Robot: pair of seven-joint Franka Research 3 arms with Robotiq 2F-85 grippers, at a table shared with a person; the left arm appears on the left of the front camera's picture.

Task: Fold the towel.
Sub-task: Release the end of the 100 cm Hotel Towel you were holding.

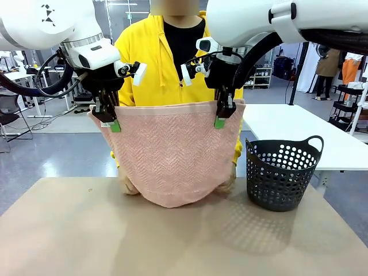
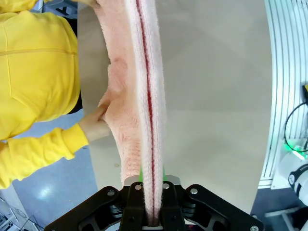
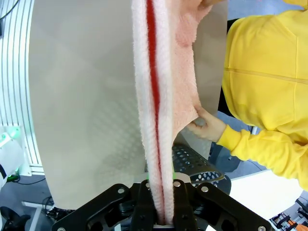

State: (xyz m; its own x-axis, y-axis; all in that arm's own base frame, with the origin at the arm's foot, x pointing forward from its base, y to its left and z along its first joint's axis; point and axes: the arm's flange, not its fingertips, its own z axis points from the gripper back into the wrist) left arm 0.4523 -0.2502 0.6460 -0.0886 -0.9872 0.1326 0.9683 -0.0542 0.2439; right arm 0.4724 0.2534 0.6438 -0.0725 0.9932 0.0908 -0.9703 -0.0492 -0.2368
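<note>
Holding: left gripper [image 1: 111,122] and right gripper [image 1: 222,118] each clamp a top corner of the towel [image 1: 172,155].
Towel: hangs over the table [image 1: 69,230], basket [image 1: 282,175] at 3 o'clock.
Person's hands [image 1: 127,185]: gripping its bottom, 5 and 7 o'clock.
Advice: lower both corners level and taut.

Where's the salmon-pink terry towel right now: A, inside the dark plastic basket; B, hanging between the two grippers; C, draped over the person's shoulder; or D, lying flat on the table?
B: the left gripper and the right gripper each pinch a top corner of the salmon-pink terry towel, which hangs down between them.
</note>
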